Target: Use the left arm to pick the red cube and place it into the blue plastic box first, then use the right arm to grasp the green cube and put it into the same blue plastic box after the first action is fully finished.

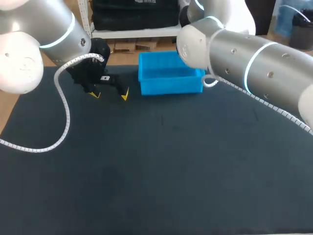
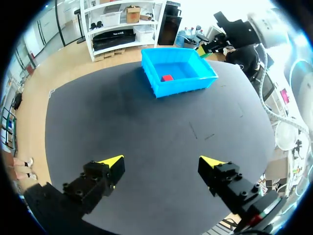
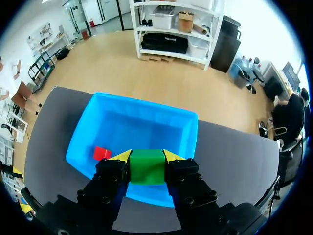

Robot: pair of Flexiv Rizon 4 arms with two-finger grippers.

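Left gripper (image 2: 161,160) hangs with fingers spread wide; right gripper (image 3: 146,155) pinches the green cube (image 3: 146,168).

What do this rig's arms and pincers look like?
The left arm and right arm are thick silver-grey tubes with white joints and glowing pale rings, each trailing a white spiral-wrapped cable. The left pincer and right pincer are black, blocky, tipped bright yellow.

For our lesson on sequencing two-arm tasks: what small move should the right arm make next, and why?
Probably open the right gripper to drop the small green cube into the blue plastic box. The cube hangs between its fingers over the box's inside, close to one wall; the small red cube already lies inside, and the open left gripper is clear of the box.
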